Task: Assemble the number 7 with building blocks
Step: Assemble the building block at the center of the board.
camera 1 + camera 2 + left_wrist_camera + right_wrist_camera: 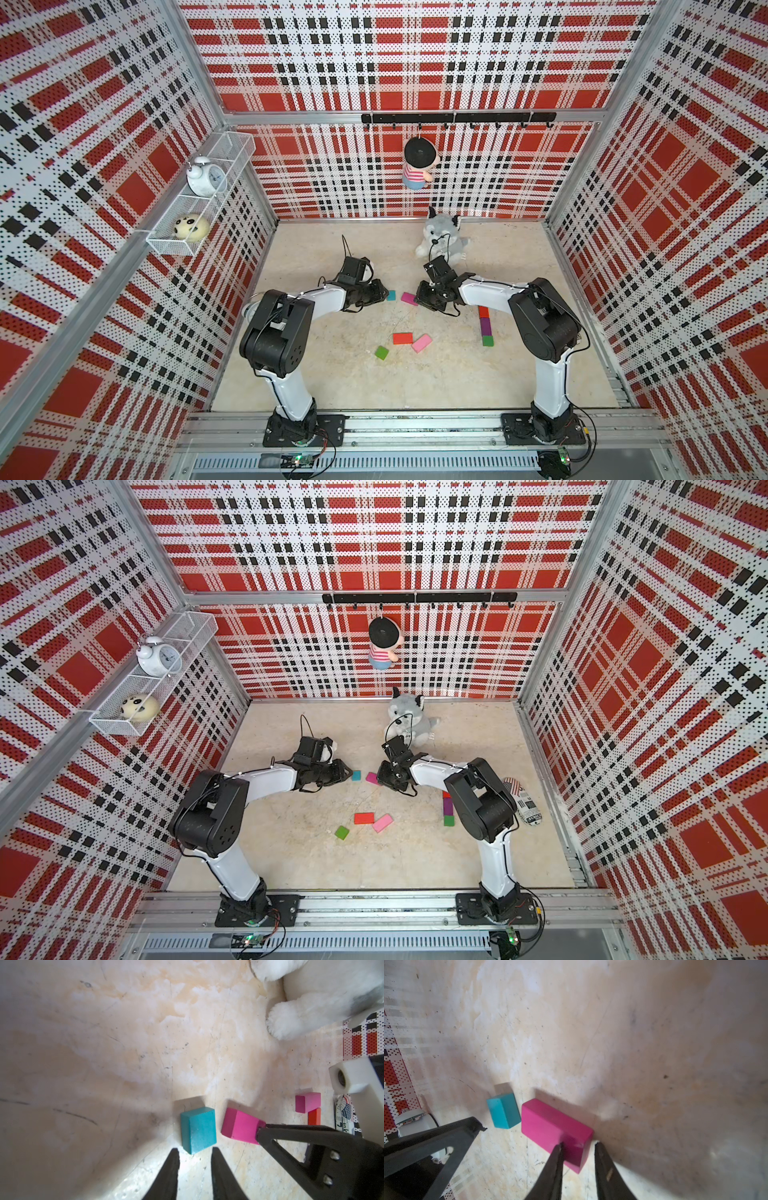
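Arms (324, 297) bent inward, left pincer (195, 1149) closed, right pincer (578, 1145) closed touching magenta block (550, 1124)

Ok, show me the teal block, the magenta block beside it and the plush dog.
teal block (198, 1128): left wrist view, top face.
magenta block (548, 1122): right wrist view, top face.
plush dog (439, 228): in a top view, its head.

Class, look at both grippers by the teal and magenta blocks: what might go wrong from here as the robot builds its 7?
1. The right gripper meets the magenta block only at one end corner, so the block may pivot or slip rather than travel straight.
2. The left gripper is close by, just short of the teal block; the two grippers could collide or nudge each other's blocks.
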